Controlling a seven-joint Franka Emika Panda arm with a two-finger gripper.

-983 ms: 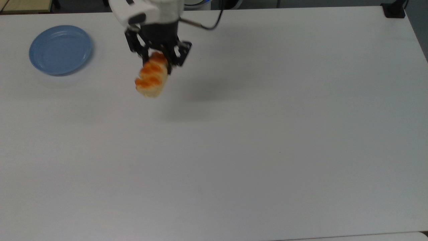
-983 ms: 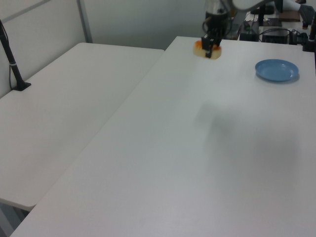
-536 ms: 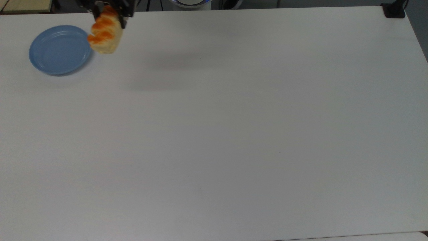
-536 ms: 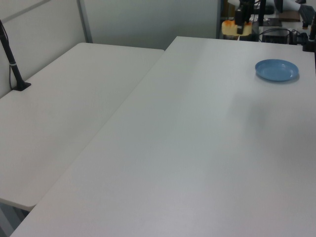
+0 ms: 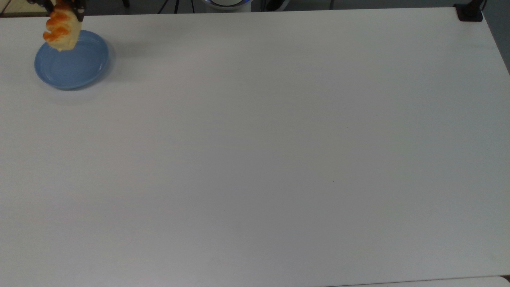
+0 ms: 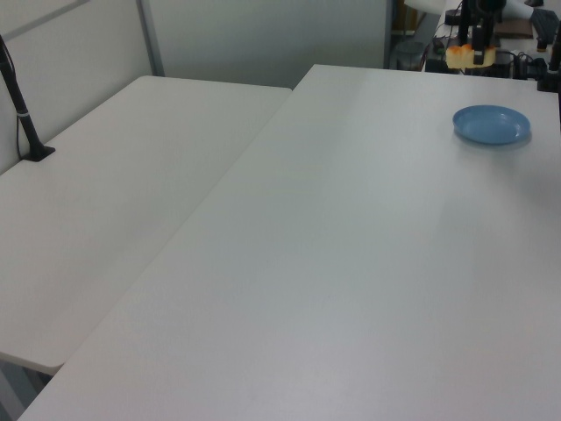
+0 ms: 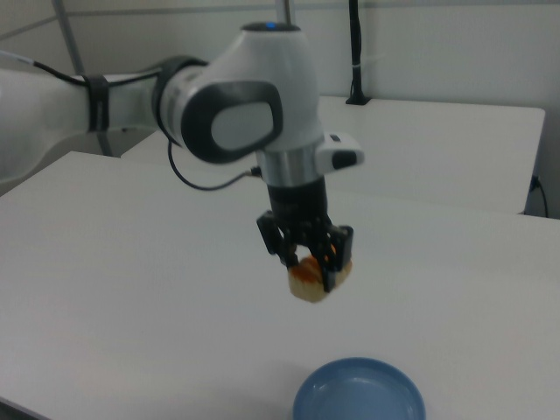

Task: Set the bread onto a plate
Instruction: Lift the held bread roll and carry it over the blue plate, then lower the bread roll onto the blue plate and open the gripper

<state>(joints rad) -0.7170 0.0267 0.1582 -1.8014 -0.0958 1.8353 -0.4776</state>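
Note:
The bread (image 5: 60, 28), pale yellow with orange-brown patches, hangs in the air at the top view's upper left, overlapping the far rim of the light-blue plate (image 5: 75, 63). My gripper (image 5: 59, 6) is shut on its upper end. In the right view the gripper (image 7: 311, 267) holds the bread (image 7: 317, 280) well above the table, behind the plate (image 7: 359, 392). In the left view the bread (image 6: 469, 58) hangs above and beyond the plate (image 6: 491, 124).
The white table (image 5: 263, 151) stretches wide to the top view's right. A black clamp post (image 5: 470, 11) sits at its far right corner. A second white table (image 6: 114, 202) lies at the left view's left, carrying a black stand (image 6: 26, 132).
My gripper has carried the bread leftwards in the top view, from mid-table to above the plate's far rim. The plate has stayed put.

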